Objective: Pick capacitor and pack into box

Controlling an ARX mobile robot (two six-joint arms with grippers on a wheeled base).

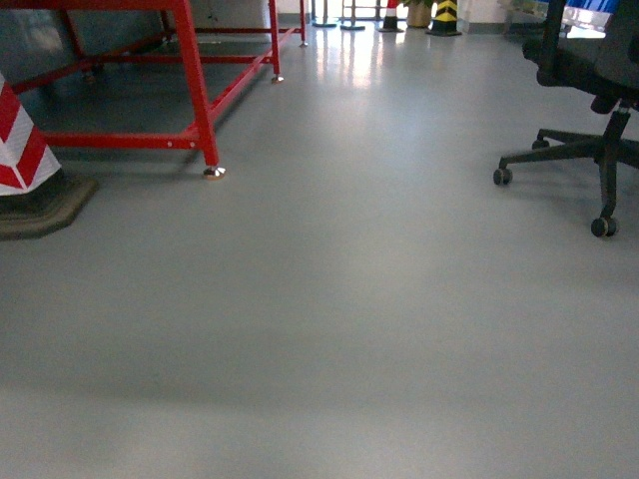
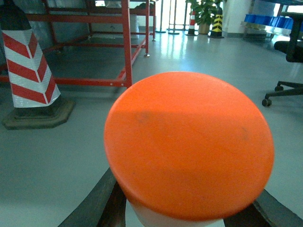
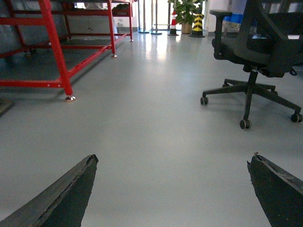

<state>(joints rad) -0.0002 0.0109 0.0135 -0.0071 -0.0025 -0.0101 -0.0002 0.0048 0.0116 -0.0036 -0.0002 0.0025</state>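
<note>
In the left wrist view a capacitor (image 2: 189, 142), a white cylinder with a broad orange end cap, fills the middle of the picture. My left gripper (image 2: 189, 210) is shut on it, with dark fingers (image 2: 102, 203) showing on either side of its white body. In the right wrist view my right gripper (image 3: 173, 161) stands open above bare grey floor, with nothing between its fingertips (image 3: 90, 163). Neither gripper appears in the head view. The box is out of view.
A red metal frame (image 1: 200, 90) stands on the grey floor at the left. A red-and-white striped cone (image 1: 20, 150) on a dark base sits beside it. At the right stands a black office chair (image 1: 599, 150) on castors. Plants and striped posts stand far back.
</note>
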